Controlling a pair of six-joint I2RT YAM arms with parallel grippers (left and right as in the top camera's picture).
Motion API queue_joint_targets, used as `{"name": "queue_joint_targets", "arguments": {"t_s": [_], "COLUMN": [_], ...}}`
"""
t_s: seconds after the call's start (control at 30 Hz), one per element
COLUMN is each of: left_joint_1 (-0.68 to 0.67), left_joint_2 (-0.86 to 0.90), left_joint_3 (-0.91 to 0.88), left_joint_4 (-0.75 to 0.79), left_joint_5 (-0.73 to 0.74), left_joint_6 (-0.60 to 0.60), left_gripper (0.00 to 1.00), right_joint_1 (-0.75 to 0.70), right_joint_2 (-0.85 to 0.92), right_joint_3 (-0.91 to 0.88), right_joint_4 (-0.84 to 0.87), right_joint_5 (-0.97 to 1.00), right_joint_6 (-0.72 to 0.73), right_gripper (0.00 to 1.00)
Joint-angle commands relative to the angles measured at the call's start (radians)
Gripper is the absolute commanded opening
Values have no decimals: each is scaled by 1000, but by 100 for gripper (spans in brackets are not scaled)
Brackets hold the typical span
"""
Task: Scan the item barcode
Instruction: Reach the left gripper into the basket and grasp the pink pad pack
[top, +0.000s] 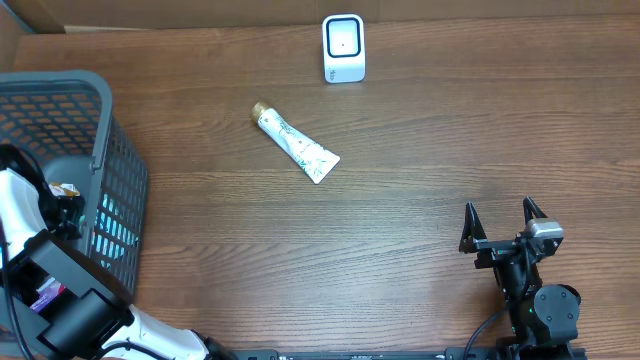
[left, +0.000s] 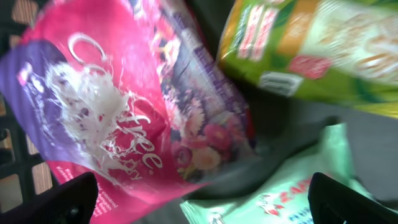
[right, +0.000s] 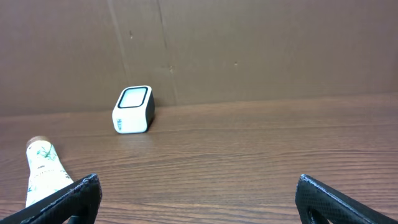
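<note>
L gripper (left: 205, 202) is hanging fingers-wide over 3 packets (left: 112, 106) in 1 basket (top: 120, 170), R gripper (top: 500, 222) is sitting wide open too, w/ 1 tube (top: 296, 143) & 1 scanner (top: 343, 47) lying on the table (top: 400, 200).

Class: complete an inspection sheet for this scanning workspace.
Surface: dark wooden table.
Job's things: white scanner upright at the far edge; tube lying flat near it, apart; grey basket at left holding pink packet, green packet, mint packet.
Clutter: nothing seen.
Grippers: left gripper open inside the basket, above the packets; right gripper open, empty, over the table.
Cables: thin black lead at the table's near right edge.
Surroundings: brown cardboard wall behind the table.
</note>
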Motion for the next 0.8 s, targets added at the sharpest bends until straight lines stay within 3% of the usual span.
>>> {"name": "queue_joint_targets", "arguments": {"t_s": [0.0, 0.77], "left_joint_1": [3, 7], "left_joint_2": [13, 160], "left_joint_3": [70, 70], "left_joint_4": [-19, -19], "left_joint_5": [-8, -93], "left_joint_6": [22, 23], "left_gripper": [100, 100], "right_joint_1": [5, 5], "right_joint_2": [-12, -12], "right_joint_3": [-11, -11], "right_joint_4": [3, 3], "right_joint_5": [-4, -4], "right_joint_6": [8, 8], "right_gripper": [100, 100]}}
